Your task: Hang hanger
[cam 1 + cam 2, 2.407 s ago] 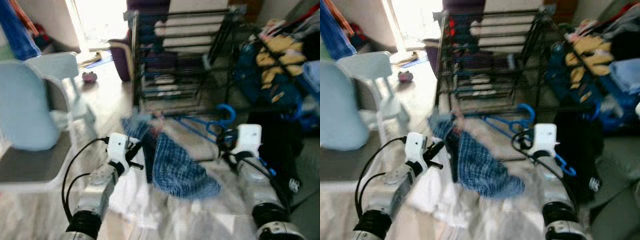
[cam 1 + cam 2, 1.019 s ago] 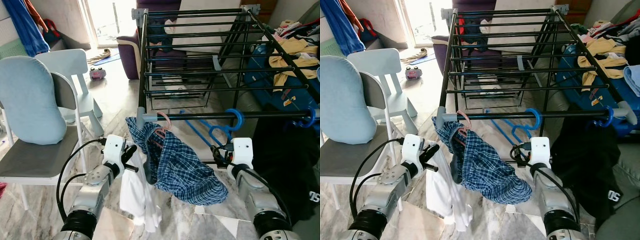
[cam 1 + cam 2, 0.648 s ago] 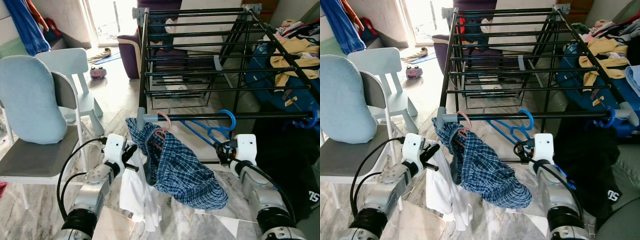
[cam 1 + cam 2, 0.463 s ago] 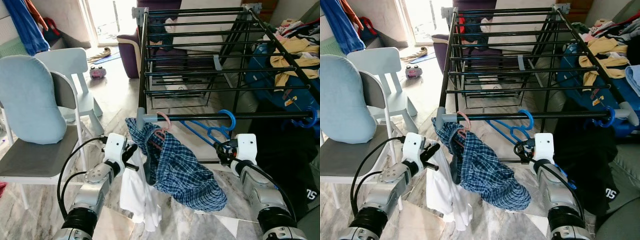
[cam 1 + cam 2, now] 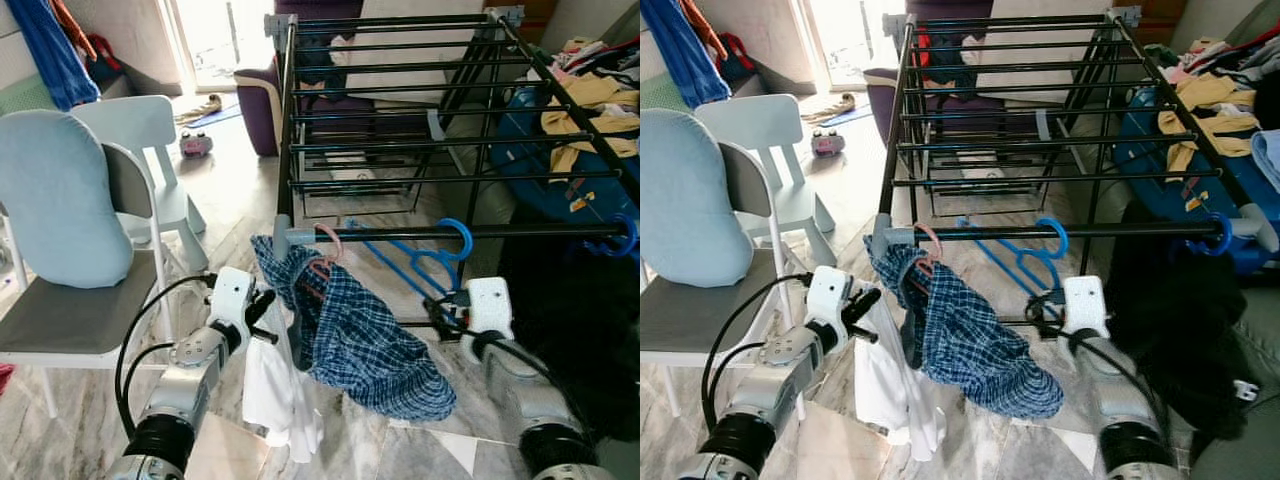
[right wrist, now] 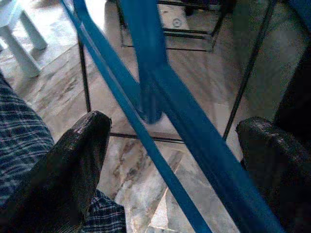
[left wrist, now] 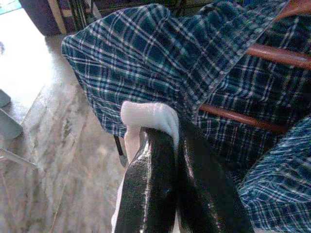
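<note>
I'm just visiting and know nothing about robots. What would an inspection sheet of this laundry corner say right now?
Surface: marble floor, sunlit near the doorway.
Job's things: blue hanger hooked on the front rail of the black drying rack; plaid shirt hangs from a pink hanger on the same rail.
Clutter: white cloth hanging low; clothes pile on the right.
Grippers: left gripper pinched shut on the white cloth; right gripper open, the blue hanger's bar running between its fingers.
Cables: black cables loop along the left arm.
Surroundings: grey chair with a blue cushion; small white chair.
</note>
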